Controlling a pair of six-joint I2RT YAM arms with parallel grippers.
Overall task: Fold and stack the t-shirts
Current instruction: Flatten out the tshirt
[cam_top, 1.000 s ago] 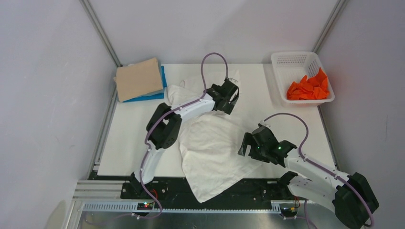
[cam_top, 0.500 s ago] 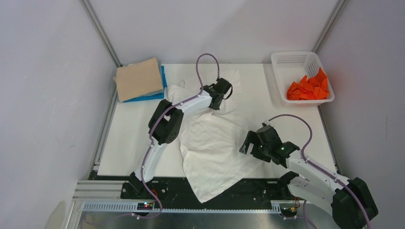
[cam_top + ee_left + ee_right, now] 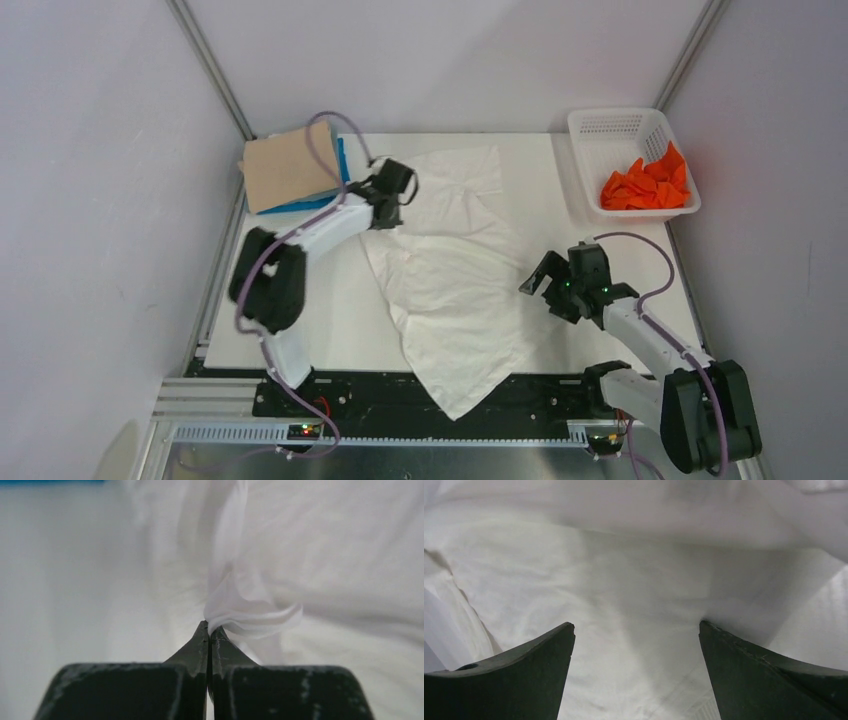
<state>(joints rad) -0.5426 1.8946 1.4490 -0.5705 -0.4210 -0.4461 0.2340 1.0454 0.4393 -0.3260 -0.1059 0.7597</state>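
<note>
A thin white t-shirt (image 3: pixel 455 275) lies crumpled down the middle of the table, its lower end hanging over the near edge. My left gripper (image 3: pixel 403 195) is at the shirt's upper left edge and is shut on a pinched fold of the white cloth (image 3: pixel 250 615), fingertips together (image 3: pixel 209 630). My right gripper (image 3: pixel 542 278) hovers open at the shirt's right edge, with white cloth (image 3: pixel 634 580) below its spread fingers (image 3: pixel 636 630) and nothing between them. A folded beige t-shirt (image 3: pixel 288 165) rests on a blue t-shirt (image 3: pixel 300 206) at the back left. An orange t-shirt (image 3: pixel 645 185) sits bunched in the basket.
The white lattice basket (image 3: pixel 610 122) stands at the back right corner. Grey walls and metal frame posts close in the table on three sides. The left arm stretches along the table's left half, and the right arm's base is at the near right.
The left gripper shut on the white shirt and pulled it left towards the stack, stretching the cloth out. The right gripper stayed open and shifted right and slightly back.
</note>
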